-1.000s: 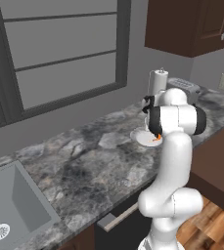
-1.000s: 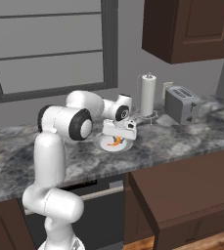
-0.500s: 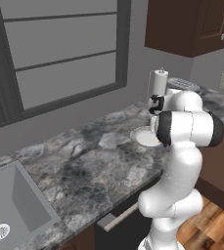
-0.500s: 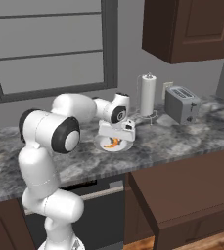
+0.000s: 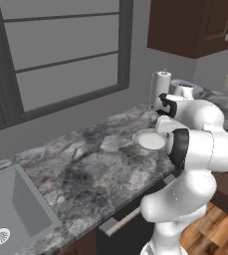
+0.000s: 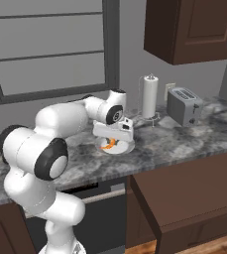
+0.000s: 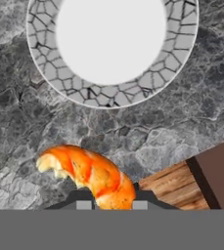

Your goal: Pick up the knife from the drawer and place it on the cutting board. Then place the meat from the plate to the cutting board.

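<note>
Left base view: the plate (image 5: 149,139) lies on the counter (image 5: 85,164), just in front of the paper towel roll (image 5: 161,87), with the white arm beside it.

Right base view: the gripper (image 6: 113,139) hangs just over the plate (image 6: 124,148), the meat (image 6: 108,144) at its tips.

Hand view: the gripper (image 7: 111,204) is clamped on the meat (image 7: 86,172), lifted clear of the plate (image 7: 111,49) and off to one side of it, above the counter (image 7: 182,122).

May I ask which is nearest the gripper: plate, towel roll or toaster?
The plate, close beneath the gripper holding meat; roll and toaster stand farther off.
</note>
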